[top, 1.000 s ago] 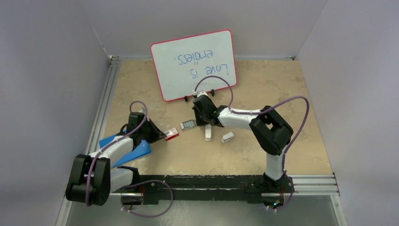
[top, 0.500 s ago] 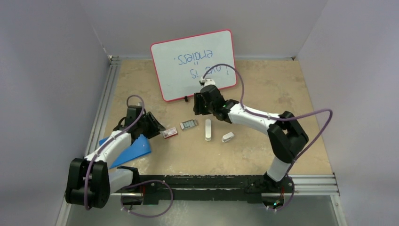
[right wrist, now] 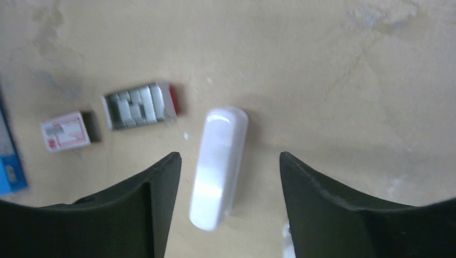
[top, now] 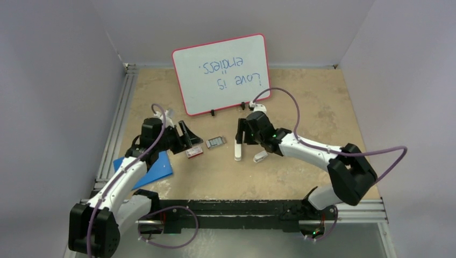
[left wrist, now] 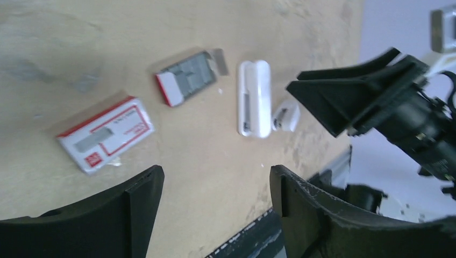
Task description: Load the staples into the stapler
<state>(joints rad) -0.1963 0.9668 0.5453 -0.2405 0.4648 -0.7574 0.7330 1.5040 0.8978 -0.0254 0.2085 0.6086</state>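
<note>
The slim white stapler [top: 237, 149] lies flat on the table, lengthwise between the fingers of my open right gripper [top: 241, 134], which hovers above it without touching. It also shows as the stapler [right wrist: 219, 166] in the right wrist view. The staples [top: 215, 142] sit in their grey tray just left of it. The small red box [top: 194, 152] with a white label lies further left. My left gripper [top: 191, 137] is open and empty above the table, just beside the red box [left wrist: 105, 133]. Ahead of it lie the staples [left wrist: 189, 78] and the stapler [left wrist: 254, 98].
A stubby white object [top: 261, 156] lies right of the stapler. A blue flat piece [top: 153, 169] lies under the left arm. A red-framed whiteboard [top: 220, 72] stands at the back. Metal rails run along the table's left and near edges.
Both grippers have gone from shut to open. The left one has drawn back from the red box. The right one has shifted right, and the stapler lies free below it.
</note>
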